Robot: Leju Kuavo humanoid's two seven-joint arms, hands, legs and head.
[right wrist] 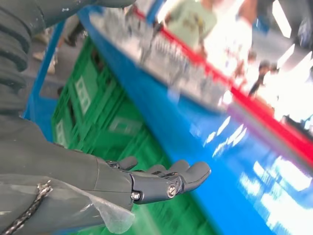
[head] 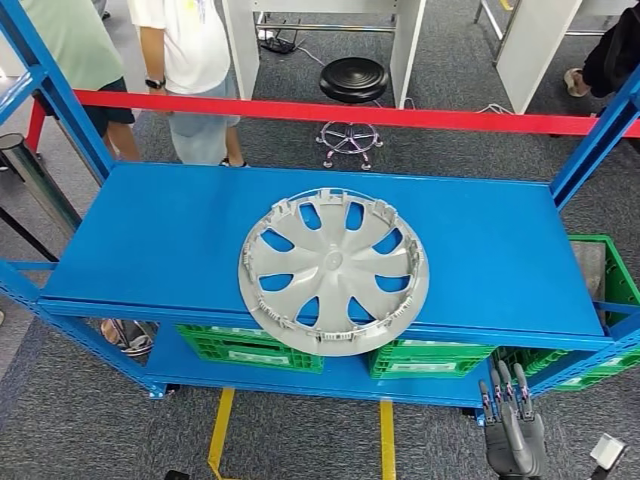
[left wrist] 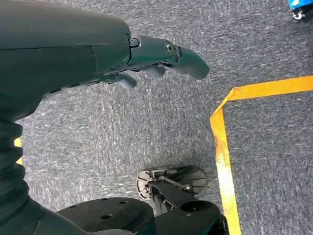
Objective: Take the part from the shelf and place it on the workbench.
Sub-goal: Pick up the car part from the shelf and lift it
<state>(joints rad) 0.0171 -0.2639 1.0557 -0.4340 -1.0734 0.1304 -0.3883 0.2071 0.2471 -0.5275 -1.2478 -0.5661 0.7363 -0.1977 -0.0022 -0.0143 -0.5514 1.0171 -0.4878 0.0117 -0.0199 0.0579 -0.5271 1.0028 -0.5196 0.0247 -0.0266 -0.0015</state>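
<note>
Shelf [head: 151, 240]: blue, carpet beneath.
Part: grey wheel cover [head: 333, 270] flat on shelf, overhanging its front edge, easing a grasp.
Right hand [head: 515, 432]: below shelf front, fingers released, empty.
Left hand [left wrist: 110, 58]: hanging over carpet, empty, fingers loose.

A workshop or factory floor is suggested by a blue steel shelf [head: 483, 250] with a red rail [head: 340, 112], green plastic crates [head: 249, 348] stored below it, yellow tape lines [head: 220, 428] marked on the grey carpet [head: 75, 410], and a black stool [head: 353, 80] behind.
</note>
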